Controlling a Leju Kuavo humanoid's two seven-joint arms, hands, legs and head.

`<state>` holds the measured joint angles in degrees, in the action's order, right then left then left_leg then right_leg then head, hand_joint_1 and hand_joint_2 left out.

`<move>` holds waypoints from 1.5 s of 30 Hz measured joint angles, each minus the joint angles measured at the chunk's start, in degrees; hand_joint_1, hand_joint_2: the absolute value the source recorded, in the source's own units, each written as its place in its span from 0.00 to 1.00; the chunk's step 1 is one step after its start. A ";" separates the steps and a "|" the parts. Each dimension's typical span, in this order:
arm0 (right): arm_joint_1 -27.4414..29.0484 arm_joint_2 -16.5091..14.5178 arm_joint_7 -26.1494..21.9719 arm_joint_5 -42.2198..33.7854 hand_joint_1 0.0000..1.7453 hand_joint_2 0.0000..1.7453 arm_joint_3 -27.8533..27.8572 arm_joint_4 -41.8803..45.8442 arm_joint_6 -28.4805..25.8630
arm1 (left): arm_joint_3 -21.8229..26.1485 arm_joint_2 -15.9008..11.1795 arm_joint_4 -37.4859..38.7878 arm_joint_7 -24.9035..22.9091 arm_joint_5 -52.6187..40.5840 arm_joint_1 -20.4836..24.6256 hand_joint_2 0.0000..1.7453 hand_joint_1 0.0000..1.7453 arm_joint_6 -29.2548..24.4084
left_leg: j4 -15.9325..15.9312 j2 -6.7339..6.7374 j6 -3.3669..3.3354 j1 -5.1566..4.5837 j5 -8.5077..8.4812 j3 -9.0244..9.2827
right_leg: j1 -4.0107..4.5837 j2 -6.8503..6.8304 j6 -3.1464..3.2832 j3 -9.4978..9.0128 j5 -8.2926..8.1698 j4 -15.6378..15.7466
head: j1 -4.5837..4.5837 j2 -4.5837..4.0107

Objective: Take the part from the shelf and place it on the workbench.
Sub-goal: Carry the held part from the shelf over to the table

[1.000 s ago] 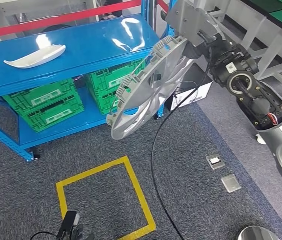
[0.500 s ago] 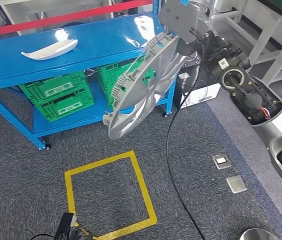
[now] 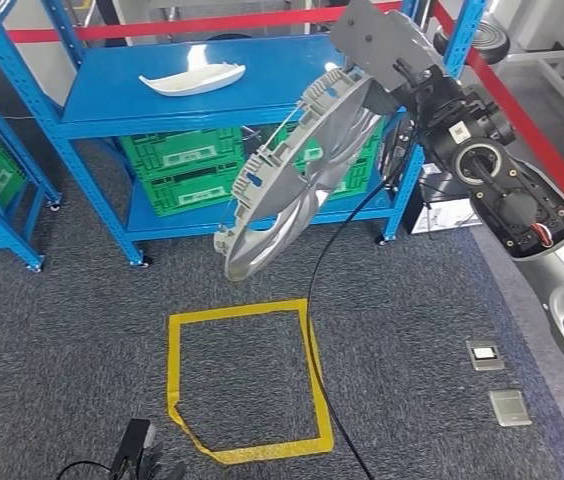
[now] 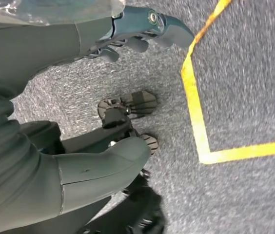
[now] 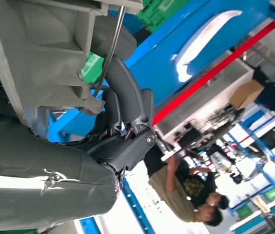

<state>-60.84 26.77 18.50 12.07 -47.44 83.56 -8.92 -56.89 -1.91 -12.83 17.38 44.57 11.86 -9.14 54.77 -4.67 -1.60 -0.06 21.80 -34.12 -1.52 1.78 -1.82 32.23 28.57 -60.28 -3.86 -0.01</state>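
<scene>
- Blue shelf (image 3: 113,95) across the head view from nine to one o'clock, green crates (image 3: 181,168) on its lower level, a white curved part (image 3: 192,77) lying on its top at eleven o'clock
- Silver wheel cover (image 3: 302,170), the task's part, held in the air at centre, tilted on edge, clear of the shelf and above the carpet; no workbench visible
- Right hand (image 5: 123,122) at one o'clock, fingers hooked around the cover's ribbed rim, gripping at one edge alone
- Left hand (image 4: 91,161) hanging low at seven o'clock, holding nothing, fingers apart
- Yellow taped square (image 3: 245,380) on the floor at six o'clock
- Black cable (image 3: 317,300) trailing from the right arm past the cover
- Likely risks: cover swinging or slipping from a one-edge grip during a turn; rim clipping the shelf post; cable snagging on the ribs
</scene>
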 joint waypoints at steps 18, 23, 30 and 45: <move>-0.59 -0.58 -0.36 0.17 1.00 1.00 0.08 0.01 0.50 | -0.02 -0.47 0.00 -0.11 -0.02 -0.48 1.00 0.00 -0.24 | 0.77 8.25 1.98 -0.49 1.03 -0.07 | 0.35 -7.73 0.88 -1.51 -1.60 5.00 | 2.03 0.00; -0.59 -0.67 -0.21 0.17 1.00 1.00 0.09 0.26 0.50 | -0.02 -0.49 0.00 -0.15 -0.17 -0.58 1.00 0.00 -0.33 | -0.75 5.25 0.22 -0.01 -0.03 0.06 | 0.01 -4.78 -0.12 0.45 2.30 0.00 | 1.30 0.00; 0.61 0.28 1.98 -0.20 1.00 1.00 0.20 1.17 0.61 | -0.02 -0.07 0.00 -0.89 -0.76 -0.54 1.00 0.00 -0.37 | 0.06 0.04 0.20 -0.06 -0.09 -0.05 | -0.02 -0.23 -0.15 1.91 0.55 -2.75 | -0.09 0.00; -0.15 0.87 1.99 -0.85 1.00 1.00 -0.07 2.21 0.33 | -0.07 -0.54 0.00 -1.15 -0.61 -0.64 1.00 0.00 -0.40 | 7.43 5.93 3.30 0.77 4.73 -1.22 | -0.14 -5.75 1.82 -0.86 -3.80 6.44 | 2.34 0.00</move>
<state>-60.99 27.64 20.49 11.21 -47.51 85.77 -8.59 -56.96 -2.44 -12.83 16.22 43.95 11.22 -9.54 62.20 1.26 1.70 0.71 26.53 -35.34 -1.66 -3.97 0.00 31.37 24.77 -53.84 -1.52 -0.01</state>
